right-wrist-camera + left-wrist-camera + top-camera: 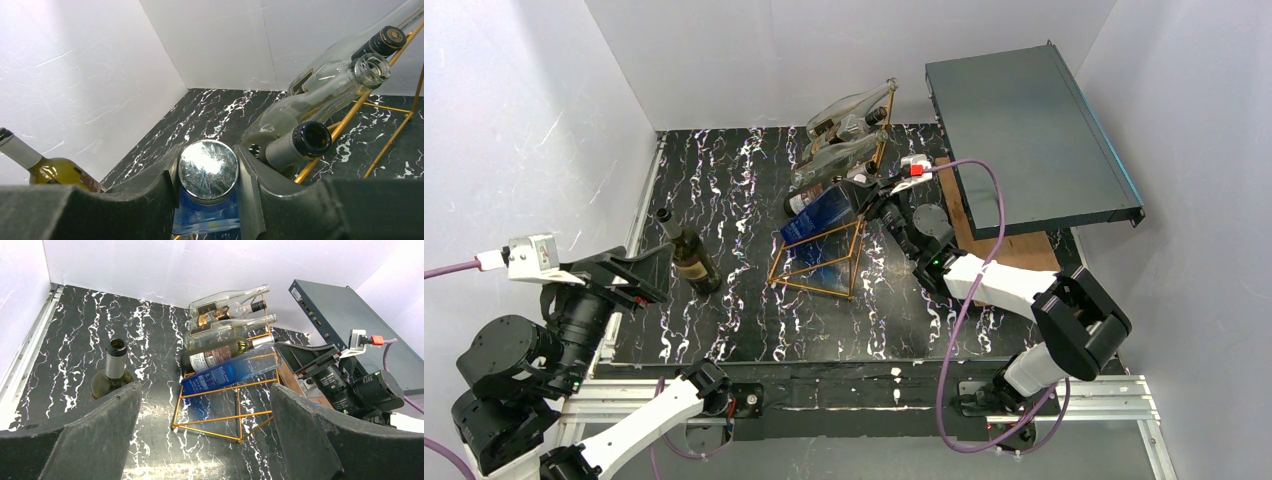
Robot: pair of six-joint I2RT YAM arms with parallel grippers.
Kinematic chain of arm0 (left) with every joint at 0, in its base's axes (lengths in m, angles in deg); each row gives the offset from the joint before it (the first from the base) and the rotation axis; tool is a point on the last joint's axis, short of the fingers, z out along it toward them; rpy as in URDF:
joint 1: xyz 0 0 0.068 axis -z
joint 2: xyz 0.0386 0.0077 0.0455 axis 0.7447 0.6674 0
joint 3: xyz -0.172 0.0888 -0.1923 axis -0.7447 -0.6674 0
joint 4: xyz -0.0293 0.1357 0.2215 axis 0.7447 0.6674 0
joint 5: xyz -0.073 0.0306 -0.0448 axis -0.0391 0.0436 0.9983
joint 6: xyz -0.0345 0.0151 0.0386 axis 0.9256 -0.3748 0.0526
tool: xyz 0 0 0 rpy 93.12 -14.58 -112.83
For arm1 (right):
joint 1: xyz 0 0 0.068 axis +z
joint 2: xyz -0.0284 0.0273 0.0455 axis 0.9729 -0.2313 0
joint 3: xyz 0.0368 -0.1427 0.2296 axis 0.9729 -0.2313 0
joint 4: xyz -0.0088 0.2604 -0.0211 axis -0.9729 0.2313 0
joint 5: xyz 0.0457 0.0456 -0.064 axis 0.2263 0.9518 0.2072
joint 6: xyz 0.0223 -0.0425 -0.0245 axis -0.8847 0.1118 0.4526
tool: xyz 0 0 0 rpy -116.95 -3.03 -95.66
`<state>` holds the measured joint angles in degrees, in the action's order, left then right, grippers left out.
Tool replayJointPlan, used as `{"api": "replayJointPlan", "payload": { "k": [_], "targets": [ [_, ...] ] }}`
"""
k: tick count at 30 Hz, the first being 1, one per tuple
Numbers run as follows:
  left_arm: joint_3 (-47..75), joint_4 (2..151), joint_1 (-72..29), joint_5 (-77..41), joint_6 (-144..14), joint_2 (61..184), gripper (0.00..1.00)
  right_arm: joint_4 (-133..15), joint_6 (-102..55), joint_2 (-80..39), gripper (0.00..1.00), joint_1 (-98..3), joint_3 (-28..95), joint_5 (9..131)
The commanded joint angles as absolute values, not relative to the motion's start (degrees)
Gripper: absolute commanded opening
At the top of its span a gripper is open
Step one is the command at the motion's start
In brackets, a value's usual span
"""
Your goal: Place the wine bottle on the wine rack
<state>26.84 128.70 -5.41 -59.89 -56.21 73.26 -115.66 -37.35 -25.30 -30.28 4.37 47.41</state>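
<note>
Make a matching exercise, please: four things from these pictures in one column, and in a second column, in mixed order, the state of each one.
Things:
1. blue bottle
2. green bottle
3. left gripper
4. wine rack

States:
a. open, holding nothing
b. standing upright on the table, apart from the rack
c. lying on the rack, its top held by the right gripper
d. gold wire, carrying several bottles

Pairs: 1-c, 2-b, 3-a, 4-d
</note>
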Motion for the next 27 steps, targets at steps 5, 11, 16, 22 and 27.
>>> {"api": "replayJointPlan", "payload": {
  "k": [5,11,16,22,27],
  "targets": [
    [26.49,128.06,-5.15,-59.93,-55.51,74.75,1.0,-112.51,-35.99,-27.8,0.32,-29.87,2.02,48.6],
    [26.33,128.1,-5.21,-59.86,-55.58,74.62,0.99,-111.3,-36.76,-28.99,0.37,-29.87,1.79,49.52],
    [26.27,128.08,-5.24,-59.97,-55.53,74.4,0.99,-110.63,-37.38,-29.58,0.42,-29.87,1.06,50.11],
    [26.08,128.11,-5.23,-59.89,-55.45,74.47,0.99,-108.88,-37.14,-30.3,0.47,-29.87,1.11,50.21],
    [26.22,128.03,-5.18,-59.7,-55.34,74.95,0.99,-107.3,-36.33,-30.96,0.58,-29.85,1.75,49.61]
  ]
}}
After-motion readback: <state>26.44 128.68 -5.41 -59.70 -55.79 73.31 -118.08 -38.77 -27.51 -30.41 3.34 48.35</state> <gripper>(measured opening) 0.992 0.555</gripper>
